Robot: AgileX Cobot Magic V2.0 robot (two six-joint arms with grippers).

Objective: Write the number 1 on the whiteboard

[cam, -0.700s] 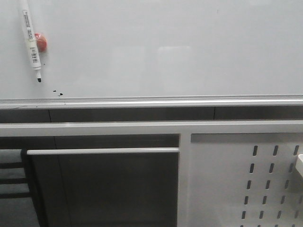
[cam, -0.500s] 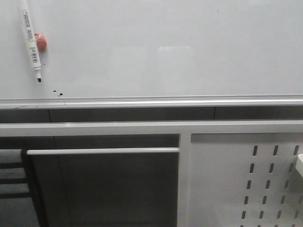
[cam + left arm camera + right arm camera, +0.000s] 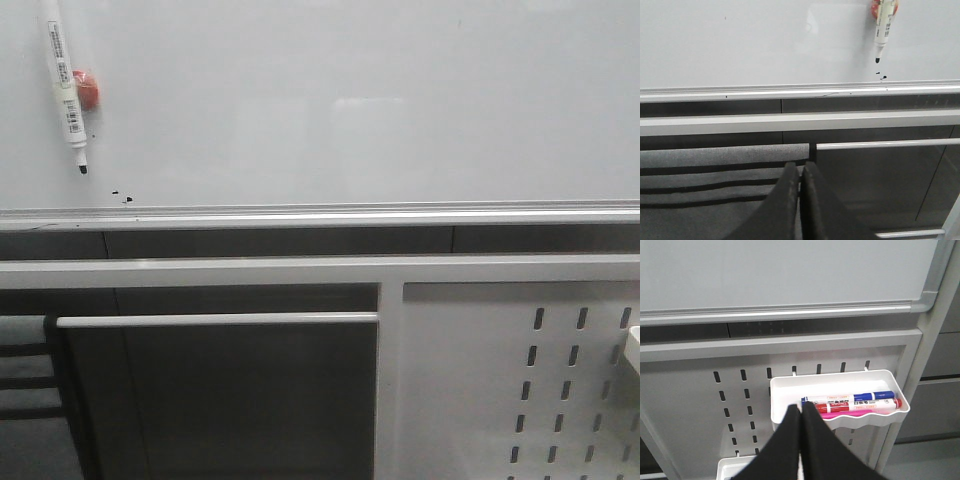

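- Filling the upper half of the front view, the large glossy pale grey-white whiteboard (image 3: 350, 100) stands upright, its silver aluminium rail edge (image 3: 320, 215) running along the bottom.
- No drawn number 1 shows on the board in any view; only a few tiny black ink specks (image 3: 124, 195) sit just above the rail, toward the left of the front view.
- A white-barrelled black-tipped marker (image 3: 66, 90) hangs nearly upright against the board, tip down, with a small round red magnet (image 3: 88, 90) touching its barrel on the right.
- Below the rail is a white metal frame with a thin horizontal bar (image 3: 215, 320), and to its right a white metal panel with slotted holes (image 3: 520, 380).
- In the right wrist view a white plastic tray (image 3: 840, 397) hooked on that panel holds a blue marker (image 3: 850, 397), a red marker (image 3: 855, 405) and a pink one (image 3: 850, 413) lying side by side.
- The black left gripper (image 3: 800, 172) has its fingers pressed together, holding nothing, low before the frame and well apart from the hanging marker.
- The black right gripper (image 3: 800, 415) is likewise pressed together and empty, just in front of the tray.
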